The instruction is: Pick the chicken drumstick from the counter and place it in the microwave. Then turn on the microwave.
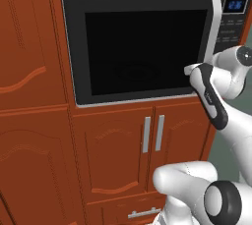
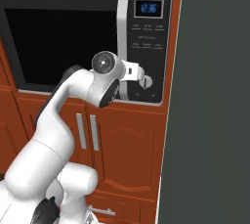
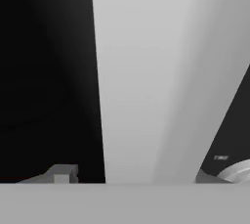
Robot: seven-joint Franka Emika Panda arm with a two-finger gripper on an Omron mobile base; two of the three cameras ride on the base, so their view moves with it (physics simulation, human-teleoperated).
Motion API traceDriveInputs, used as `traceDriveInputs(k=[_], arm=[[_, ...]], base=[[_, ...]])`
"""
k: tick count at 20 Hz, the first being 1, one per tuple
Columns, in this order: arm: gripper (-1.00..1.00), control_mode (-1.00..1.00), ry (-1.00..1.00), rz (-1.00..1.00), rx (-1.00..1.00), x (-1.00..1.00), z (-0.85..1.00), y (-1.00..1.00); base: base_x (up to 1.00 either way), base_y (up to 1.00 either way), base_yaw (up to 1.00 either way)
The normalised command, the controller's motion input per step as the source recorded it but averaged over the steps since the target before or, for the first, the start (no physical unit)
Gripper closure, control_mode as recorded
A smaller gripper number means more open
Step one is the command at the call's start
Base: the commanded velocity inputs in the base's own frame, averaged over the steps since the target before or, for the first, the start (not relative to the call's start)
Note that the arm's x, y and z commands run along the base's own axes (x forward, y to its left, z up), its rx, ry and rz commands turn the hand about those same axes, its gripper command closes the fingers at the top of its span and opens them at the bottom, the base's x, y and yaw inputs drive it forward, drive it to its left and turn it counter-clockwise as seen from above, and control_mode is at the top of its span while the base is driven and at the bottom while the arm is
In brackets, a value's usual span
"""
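The microwave (image 1: 142, 47) (image 2: 63, 37) is built into reddish-brown cabinets, and its black glass door is closed. My gripper (image 3: 134, 176) (image 2: 135, 74) is at the lower part of the vertical silver handle (image 3: 146, 71) (image 1: 212, 27). The handle stands between the two fingertips (image 3: 61, 174), and a narrow gap shows on the left side. The jaws are open around it. The round knob (image 2: 146, 82) (image 3: 237, 169) is just right of the hand, under the blue display (image 2: 149, 8). The chicken drumstick and the counter are out of view.
Below the microwave are two cabinet doors with vertical silver handles (image 1: 152, 133) (image 2: 87, 131) and a drawer handle (image 1: 142, 213). A dark grey wall (image 2: 215, 96) closes off the right side. My own white arm crosses in front of the microwave's lower right corner.
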Motion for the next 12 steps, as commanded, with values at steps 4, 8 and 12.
traceDriveInputs(k=[4, 8, 12], arm=[[1.00, -1.00, 0.00, 0.00, 0.00, -0.05, 0.00, 0.00], [1.00, -1.00, 0.00, 0.00, 0.00, -0.70, 0.00, 0.14], [1.00, -1.00, -0.02, 0.02, 0.01, -1.00, 0.09, 0.41]], base=[[0.00, 0.00, 0.00], [0.00, 0.00, 0.00], [0.00, 0.00, 0.00]])
